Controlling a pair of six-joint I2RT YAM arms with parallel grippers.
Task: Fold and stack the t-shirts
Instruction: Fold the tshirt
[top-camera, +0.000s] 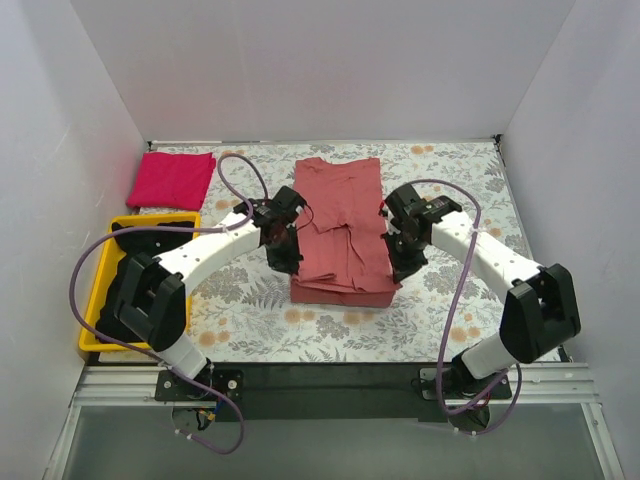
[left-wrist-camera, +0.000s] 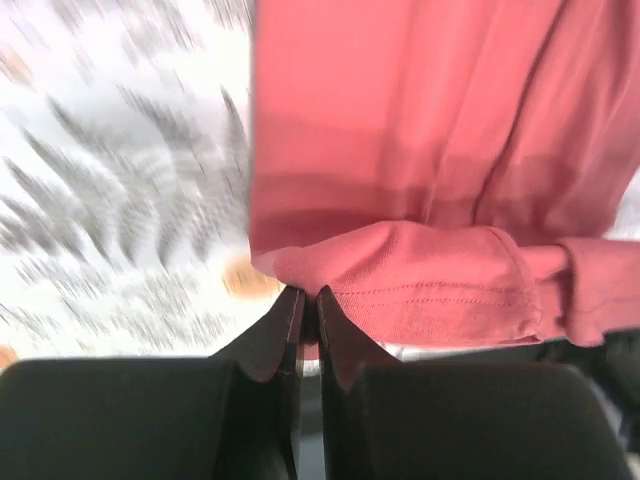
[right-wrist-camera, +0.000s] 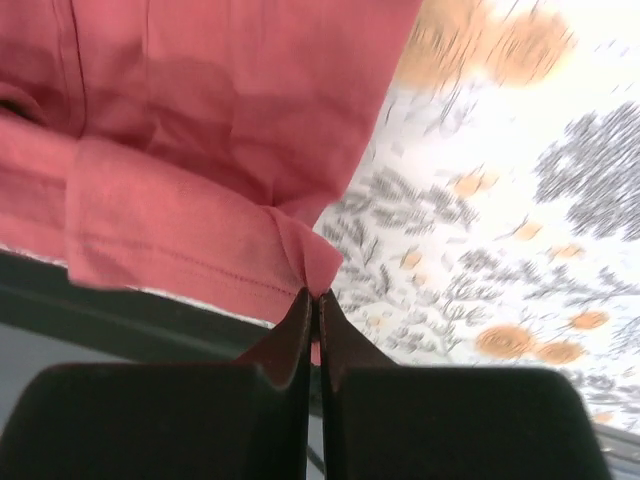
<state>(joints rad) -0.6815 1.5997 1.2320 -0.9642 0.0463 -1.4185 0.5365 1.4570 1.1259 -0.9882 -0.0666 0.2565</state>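
From above, the red shirt (top-camera: 338, 215) lies mid-bench, its long axis running from the near edge away toward the back wall. It is already narrowed to a strip with a doubled fold at the near end. The left tool (top-camera: 288, 260) sits at the strip's near left corner and the right tool (top-camera: 402, 266) at its near right corner, so the cloth stretches away from both, each arm equally close to its own side. A folded pink shirt (top-camera: 172, 178) rests far left, beyond the yellow bin (top-camera: 92, 322).

The left wrist view shows the left tool (left-wrist-camera: 310, 296) clenched on a pinch of the red shirt (left-wrist-camera: 430, 150) at its hemmed corner, the flowered bench (left-wrist-camera: 120, 200) beside it.

The right wrist view mirrors that: the right tool (right-wrist-camera: 315, 296) is clamped tight on the red shirt (right-wrist-camera: 200, 120) at the corner, with bench (right-wrist-camera: 500, 220) to its right.

I'd judge the next move carries both corners straight away along the long axis, kept level.
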